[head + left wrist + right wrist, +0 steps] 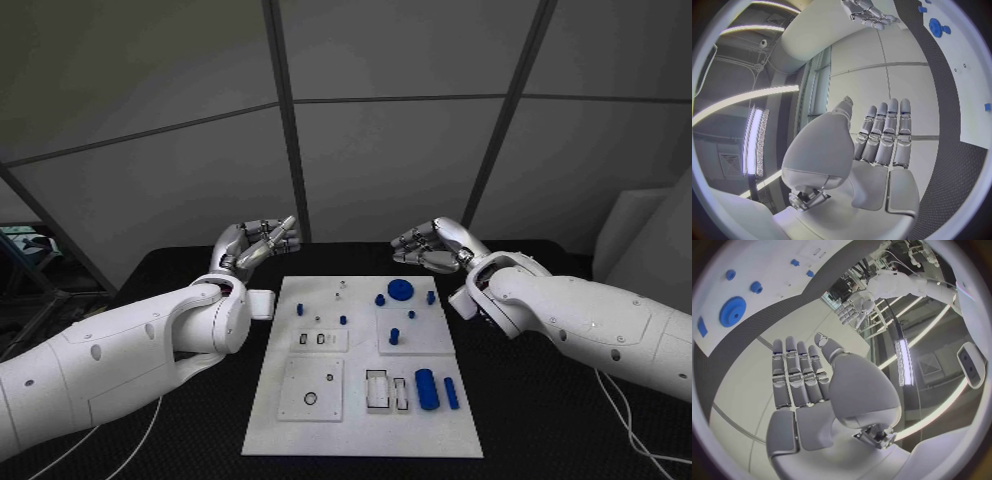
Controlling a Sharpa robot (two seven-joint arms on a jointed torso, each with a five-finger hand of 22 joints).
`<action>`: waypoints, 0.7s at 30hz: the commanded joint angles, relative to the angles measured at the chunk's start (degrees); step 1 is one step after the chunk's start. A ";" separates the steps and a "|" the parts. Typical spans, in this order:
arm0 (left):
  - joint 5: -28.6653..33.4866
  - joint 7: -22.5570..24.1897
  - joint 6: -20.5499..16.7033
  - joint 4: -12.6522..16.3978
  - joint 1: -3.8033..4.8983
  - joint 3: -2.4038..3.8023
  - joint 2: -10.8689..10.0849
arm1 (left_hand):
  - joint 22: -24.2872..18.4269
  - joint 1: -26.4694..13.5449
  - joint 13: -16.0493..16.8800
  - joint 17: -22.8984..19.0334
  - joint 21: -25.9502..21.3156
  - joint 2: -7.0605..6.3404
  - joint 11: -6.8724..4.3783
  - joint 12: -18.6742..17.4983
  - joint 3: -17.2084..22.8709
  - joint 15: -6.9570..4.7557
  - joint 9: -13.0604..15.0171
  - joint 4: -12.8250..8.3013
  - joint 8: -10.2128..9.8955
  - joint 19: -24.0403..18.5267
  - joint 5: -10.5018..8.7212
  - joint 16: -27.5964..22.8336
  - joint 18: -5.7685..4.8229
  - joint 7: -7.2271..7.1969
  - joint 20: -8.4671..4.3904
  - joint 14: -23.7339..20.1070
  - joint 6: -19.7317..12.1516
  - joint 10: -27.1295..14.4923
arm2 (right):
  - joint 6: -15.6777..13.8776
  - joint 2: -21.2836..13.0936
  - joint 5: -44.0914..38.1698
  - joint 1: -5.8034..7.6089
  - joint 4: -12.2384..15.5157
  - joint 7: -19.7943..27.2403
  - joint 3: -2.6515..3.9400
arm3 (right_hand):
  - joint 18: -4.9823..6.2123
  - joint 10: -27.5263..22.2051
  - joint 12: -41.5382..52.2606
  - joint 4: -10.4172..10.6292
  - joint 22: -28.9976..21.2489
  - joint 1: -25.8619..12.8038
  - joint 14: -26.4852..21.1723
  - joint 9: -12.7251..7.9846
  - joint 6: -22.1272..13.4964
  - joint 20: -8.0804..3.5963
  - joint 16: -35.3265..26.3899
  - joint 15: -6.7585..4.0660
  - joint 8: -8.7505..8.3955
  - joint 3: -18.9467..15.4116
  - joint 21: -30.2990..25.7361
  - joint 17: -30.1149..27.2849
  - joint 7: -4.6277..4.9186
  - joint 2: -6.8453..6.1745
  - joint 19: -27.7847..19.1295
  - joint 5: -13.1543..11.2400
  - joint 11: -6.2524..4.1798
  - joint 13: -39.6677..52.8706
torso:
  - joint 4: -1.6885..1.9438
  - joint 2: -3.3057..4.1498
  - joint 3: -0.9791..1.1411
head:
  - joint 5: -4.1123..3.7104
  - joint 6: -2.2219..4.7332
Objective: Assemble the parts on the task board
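The white task board (361,425) lies in the middle of the black table. On its far half lie a blue gear (400,290) and several small blue pegs, one of them (394,335) standing on a raised square. A thick blue cylinder (426,385) and a slim blue bar (450,393) lie near the right edge. My left hand (257,243) hovers beyond the board's far left corner, fingers stretched out, holding nothing. My right hand (430,245) hovers beyond the far right corner, also holding nothing. The wrist views show the left hand (879,145) and the right hand (801,380) with straight fingers, and the gear (732,311).
The black table (173,275) runs out on both sides of the board. Grey wall panels stand close behind the hands. A white shape (649,240) stands at the back right. Thin cables (623,420) lie on the table under my right arm.
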 commanded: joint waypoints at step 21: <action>-4.08 -2.84 4.66 14.27 0.04 0.18 -7.67 | 0.80 1.29 -0.84 2.85 2.90 -0.83 -0.59 -5.60 -1.08 -1.22 -0.88 -2.96 -3.33 5.10 -0.36 -1.49 -1.58 -0.17 -1.80 4.92 3.13 3.80 | 10.96 -0.07 -45.46 3.79 5.50 -23.77 0.13 | 0.89 6.22 -2.07 1.65 20.47 -3.49 22.82 0.00 6.86 -7.37 27.21 -6.54 -2.80 7.12 32.81 19.26 -3.55 -7.59 10.19 -0.12 -3.55 0.12 | 2.01 6.62 -0.50 | -2.02 1.50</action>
